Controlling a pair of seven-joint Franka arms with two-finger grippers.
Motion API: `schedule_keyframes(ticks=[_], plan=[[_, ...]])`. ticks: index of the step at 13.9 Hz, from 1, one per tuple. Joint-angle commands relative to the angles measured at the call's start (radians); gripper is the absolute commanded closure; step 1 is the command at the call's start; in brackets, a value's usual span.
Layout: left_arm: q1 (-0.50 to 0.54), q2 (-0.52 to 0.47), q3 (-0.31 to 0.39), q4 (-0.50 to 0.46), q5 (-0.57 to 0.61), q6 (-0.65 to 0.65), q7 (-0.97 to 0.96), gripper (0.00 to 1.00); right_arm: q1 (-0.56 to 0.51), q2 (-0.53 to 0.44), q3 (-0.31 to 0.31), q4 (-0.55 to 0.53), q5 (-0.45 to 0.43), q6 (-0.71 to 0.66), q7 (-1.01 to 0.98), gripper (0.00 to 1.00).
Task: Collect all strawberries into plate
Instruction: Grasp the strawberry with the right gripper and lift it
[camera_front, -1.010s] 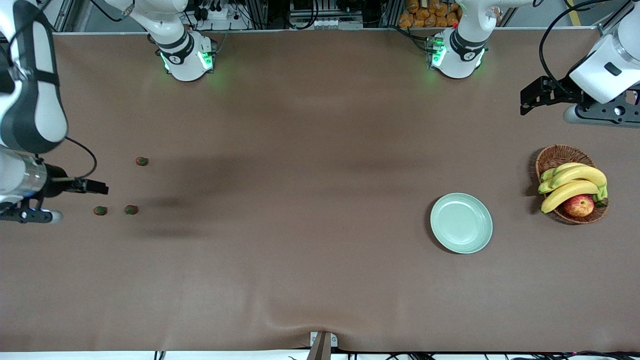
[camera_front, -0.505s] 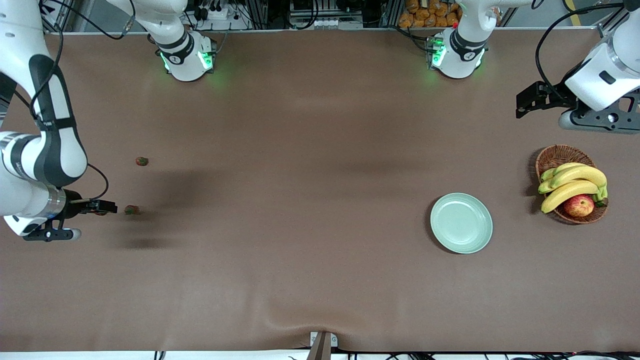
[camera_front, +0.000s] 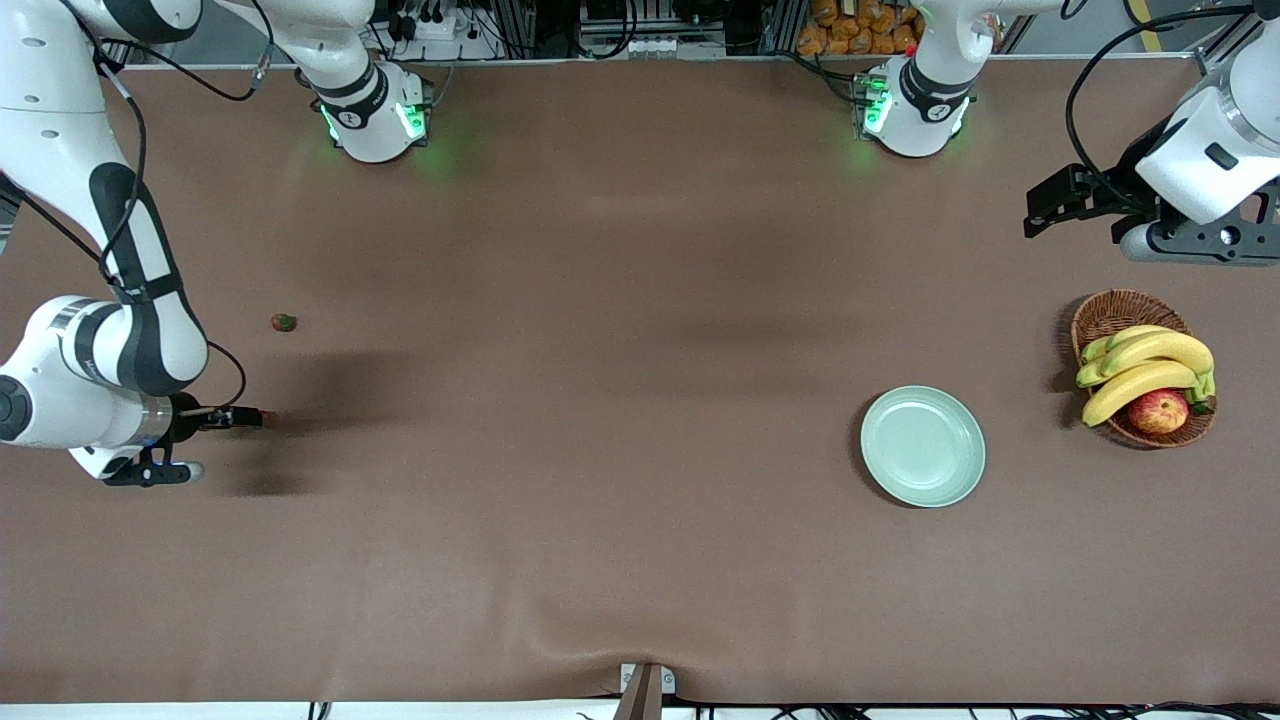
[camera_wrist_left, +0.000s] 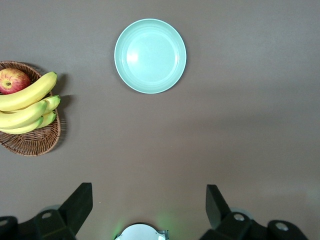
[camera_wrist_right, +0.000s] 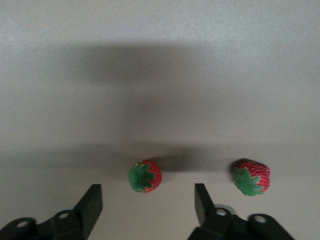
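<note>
Right hand moved over strawberry, fingers apart, nothing gripped.

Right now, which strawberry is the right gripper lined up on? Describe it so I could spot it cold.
Go to the right arm's end of the table, where the right gripper hangs low with open fingers. Two strawberries lie side by side under it. The target strawberry sits between the fingers; the neighbouring strawberry lies outside them.

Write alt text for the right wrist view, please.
The right gripper hangs open just above the brown table, its fingers flanking one strawberry. A second strawberry lies beside it, outside the fingers.
</note>
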Motion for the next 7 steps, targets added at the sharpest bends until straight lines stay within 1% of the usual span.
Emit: schedule_keyframes(ticks=[1, 4, 5, 6, 7], plan=[[-0.007, 0.009, -0.001, 0.024, -0.003, -0.011, -0.008, 0.00, -0.007, -0.004, 0.011, -0.028, 0.000, 0.022, -0.015, 0.24], [-0.010, 0.009, -0.002, 0.024, -0.002, -0.011, -0.008, 0.00, -0.005, 0.016, 0.012, -0.054, 0.001, 0.053, -0.015, 0.25], [-0.012, 0.009, -0.002, 0.024, -0.002, -0.011, -0.008, 0.00, -0.007, 0.016, 0.012, -0.063, 0.001, 0.067, -0.015, 0.31], [-0.012, 0.009, -0.002, 0.024, -0.002, -0.011, -0.008, 0.00, -0.007, 0.016, 0.012, -0.066, 0.001, 0.071, -0.015, 0.33], [-0.012, 0.009, -0.004, 0.024, -0.002, -0.011, -0.008, 0.00, -0.005, 0.016, 0.012, -0.068, 0.001, 0.071, -0.015, 0.43]])
